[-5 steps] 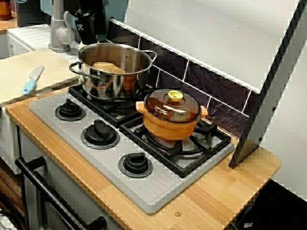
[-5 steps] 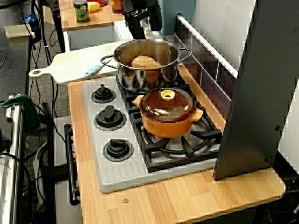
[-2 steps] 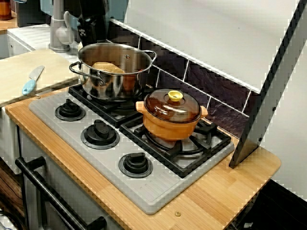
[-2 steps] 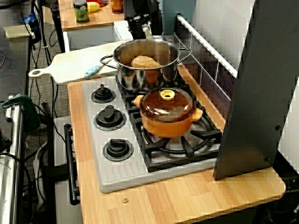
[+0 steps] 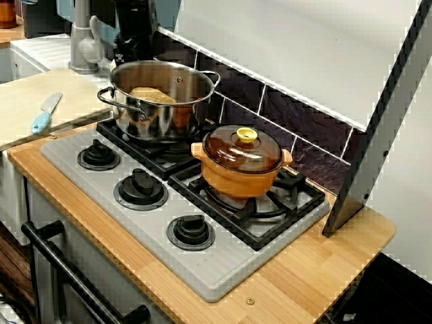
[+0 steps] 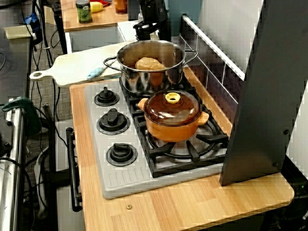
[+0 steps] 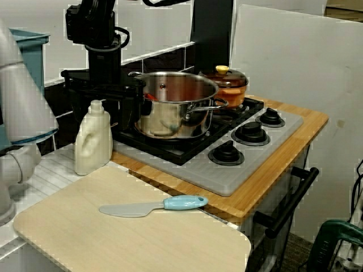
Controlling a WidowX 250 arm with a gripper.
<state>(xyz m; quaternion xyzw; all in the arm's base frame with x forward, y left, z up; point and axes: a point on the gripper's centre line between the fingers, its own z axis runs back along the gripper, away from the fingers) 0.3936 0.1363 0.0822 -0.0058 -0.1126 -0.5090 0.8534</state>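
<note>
Claw [image 5: 131, 54]: slightly lower behind the steel pot [image 5: 162, 98], still beyond the left part of its far rim. White markings previously visible on the claw body still show.

In the view from the side, the dark jaws, open, reach down on either side of a white bottle's top, seemingly clear of it; the steel pot [image 7: 173, 105] stands close beside them.

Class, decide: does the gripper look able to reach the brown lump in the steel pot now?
Probably yes: the steel pot is lidless, so the brown lump lies open from above; the gripper, low behind the pot, must clear its rim.
</note>
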